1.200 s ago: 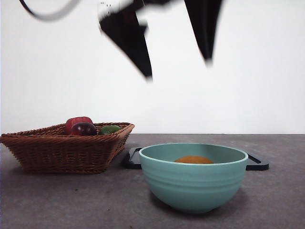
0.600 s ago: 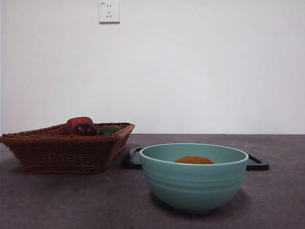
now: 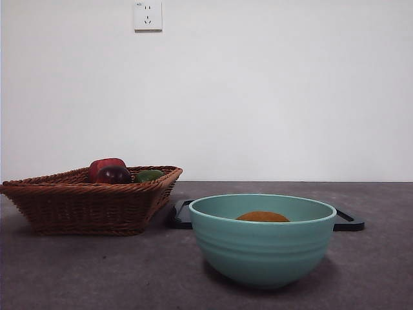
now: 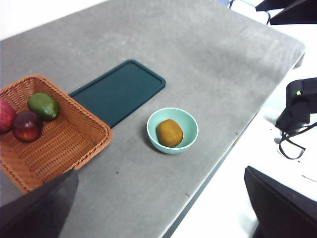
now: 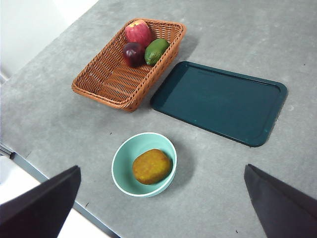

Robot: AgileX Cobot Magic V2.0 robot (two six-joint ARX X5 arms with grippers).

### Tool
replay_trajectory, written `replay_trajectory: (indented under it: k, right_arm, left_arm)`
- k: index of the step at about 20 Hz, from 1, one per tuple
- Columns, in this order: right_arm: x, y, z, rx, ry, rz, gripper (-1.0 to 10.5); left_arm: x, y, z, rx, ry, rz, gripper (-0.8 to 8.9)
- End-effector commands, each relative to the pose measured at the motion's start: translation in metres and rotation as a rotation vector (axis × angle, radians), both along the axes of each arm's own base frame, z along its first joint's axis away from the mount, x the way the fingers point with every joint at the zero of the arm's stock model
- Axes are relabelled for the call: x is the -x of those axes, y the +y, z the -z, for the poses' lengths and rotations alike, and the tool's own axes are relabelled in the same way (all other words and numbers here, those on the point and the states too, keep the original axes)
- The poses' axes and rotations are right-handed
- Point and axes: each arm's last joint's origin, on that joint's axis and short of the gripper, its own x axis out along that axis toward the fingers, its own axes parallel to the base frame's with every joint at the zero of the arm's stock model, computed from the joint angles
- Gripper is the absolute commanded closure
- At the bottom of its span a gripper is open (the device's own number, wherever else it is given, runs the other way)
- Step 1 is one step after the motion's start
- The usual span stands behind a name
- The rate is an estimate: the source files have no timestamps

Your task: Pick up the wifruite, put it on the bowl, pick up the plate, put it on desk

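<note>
Low front view; high wrist overviews

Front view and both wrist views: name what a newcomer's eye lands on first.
The teal bowl stands nearest on the grey desk, the orange-brown wifruite lying inside it. Beside it sits a wicker basket holding three fruits, next to a dark flat tray.
</note>
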Motion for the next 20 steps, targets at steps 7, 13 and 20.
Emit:
replay_trajectory:
  k: [7, 13, 20]
  right_arm:
    - [0.0, 0.0, -0.005, -0.035, 0.018, 0.017, 4.0]
    - [-0.04, 0.017, 0.004, -0.065, 0.213, -0.055, 4.1]
    - [-0.109, 0.06, 0.039, 0.029, 0.503, -0.068, 4.1]
  left_arm:
    - [-0.001, -0.002, 0.015, 0.001, 0.016, 0.0, 2.77]
    - [-0.001, -0.002, 0.014, -0.004, 0.007, 0.005, 2.77]
    - [-0.001, -0.002, 0.014, -0.004, 0.007, 0.005, 2.77]
